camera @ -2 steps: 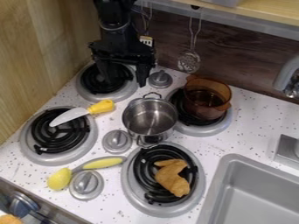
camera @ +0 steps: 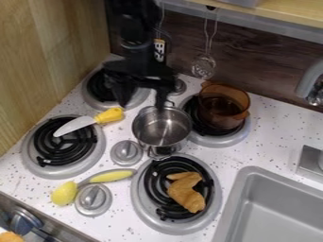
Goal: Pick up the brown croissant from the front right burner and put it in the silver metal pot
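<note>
So my jaws are spread wide right now, and the gripper hangs over the back of the stove, one tip in front of the back-left burner, the other right at the far rim of the metal pot. Can't tell if that tip is touching it or just above. The pot itself is on the speckled table, upright, in the middle of the four burners. Just left of it there's a knife with a yellow handle, its blade over the front-left burner. An amber pot sits on the back-right burner, and some brown toy food lies on the front-right one. Closer to me: a yellow-headed utensil beside a knob. Grey sink lower right, faucet behind it.
</note>
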Controlling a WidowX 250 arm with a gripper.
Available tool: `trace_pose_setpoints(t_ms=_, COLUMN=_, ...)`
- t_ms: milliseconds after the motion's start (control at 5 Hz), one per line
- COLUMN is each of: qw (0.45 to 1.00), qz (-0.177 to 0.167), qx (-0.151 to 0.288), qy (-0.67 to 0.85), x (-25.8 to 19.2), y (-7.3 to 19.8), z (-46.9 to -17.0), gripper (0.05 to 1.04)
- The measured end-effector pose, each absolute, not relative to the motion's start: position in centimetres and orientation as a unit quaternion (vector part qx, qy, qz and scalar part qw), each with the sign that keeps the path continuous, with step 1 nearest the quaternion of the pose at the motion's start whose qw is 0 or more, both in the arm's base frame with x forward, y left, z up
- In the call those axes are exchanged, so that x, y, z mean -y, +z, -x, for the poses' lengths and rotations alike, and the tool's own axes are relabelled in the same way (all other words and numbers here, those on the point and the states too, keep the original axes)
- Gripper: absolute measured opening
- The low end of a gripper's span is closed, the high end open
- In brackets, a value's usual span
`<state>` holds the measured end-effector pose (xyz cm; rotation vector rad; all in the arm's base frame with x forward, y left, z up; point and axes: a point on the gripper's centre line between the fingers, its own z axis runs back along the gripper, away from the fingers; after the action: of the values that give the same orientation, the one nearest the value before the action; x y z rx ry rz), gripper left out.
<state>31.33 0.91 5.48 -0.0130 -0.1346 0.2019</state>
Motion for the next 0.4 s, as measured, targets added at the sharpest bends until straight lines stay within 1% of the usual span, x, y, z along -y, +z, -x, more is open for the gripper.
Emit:
trace_pose_setpoints(t_ms=200, qw=0.994, qz=0.001, qx=0.052, qy=0.096, x=1.9, y=5.6, z=-29.8, gripper=0.998)
trace_pose_setpoints(t_ms=400, qw=0.993, qz=0.01, qx=0.047, qy=0.11, x=4.6, y=4.1, z=-28.1, gripper=0.998)
